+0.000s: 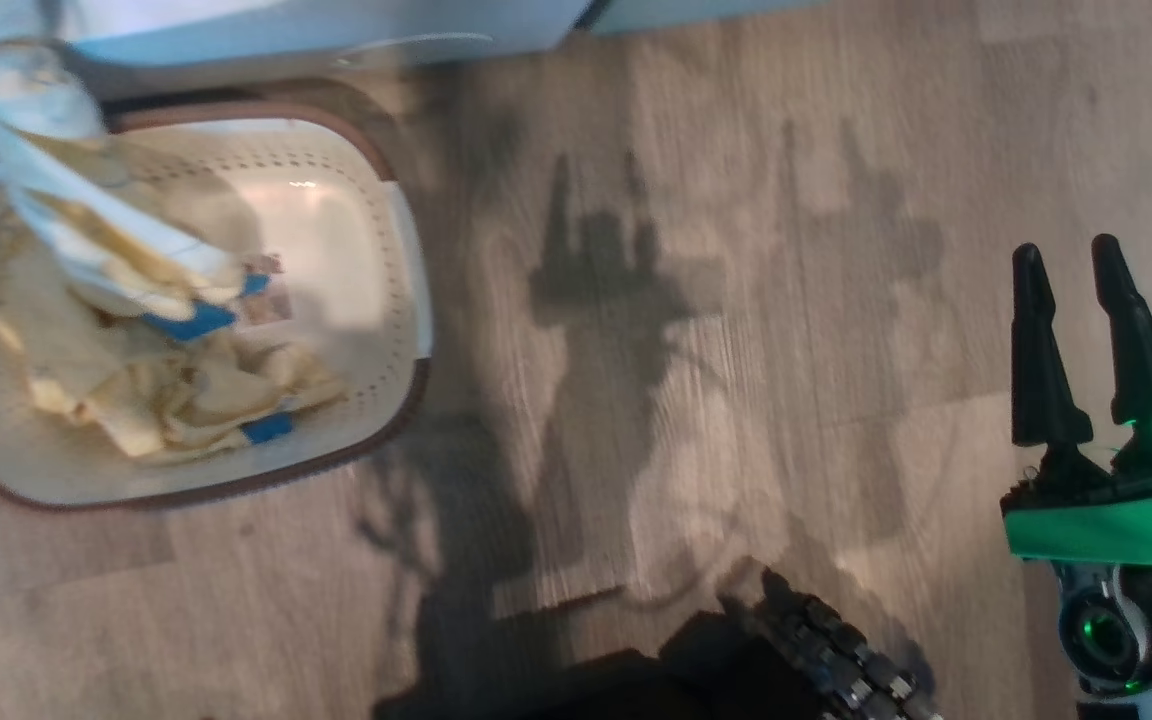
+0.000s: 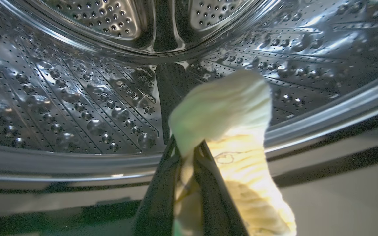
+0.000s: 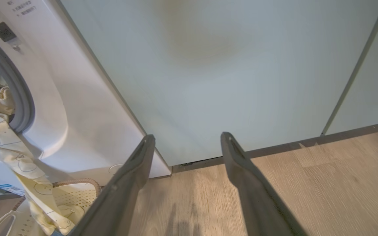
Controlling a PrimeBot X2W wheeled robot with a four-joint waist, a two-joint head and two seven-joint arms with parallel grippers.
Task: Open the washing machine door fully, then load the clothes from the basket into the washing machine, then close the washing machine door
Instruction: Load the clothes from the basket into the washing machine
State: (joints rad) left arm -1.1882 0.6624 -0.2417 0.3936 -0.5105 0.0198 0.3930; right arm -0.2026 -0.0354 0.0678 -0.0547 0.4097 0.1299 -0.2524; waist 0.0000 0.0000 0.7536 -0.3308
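The left gripper is pinching a pale yellow garment between nearly closed fingers, holding it at the mouth of the washing machine, just over the drum's front lip. The garment's tail is hanging down into the basket, perhaps touching the clothes lying toward its left side; blur is hiding that. The right gripper is hovering wide open and empty over the floor, facing a cabinet door.

Motion blur smears the basket in your head view and the left edge cuts it off — the prints on the clothes cannot be read. In your left wrist view the held garment hides the fingertips of the left gripper and runs off the bottom edge.
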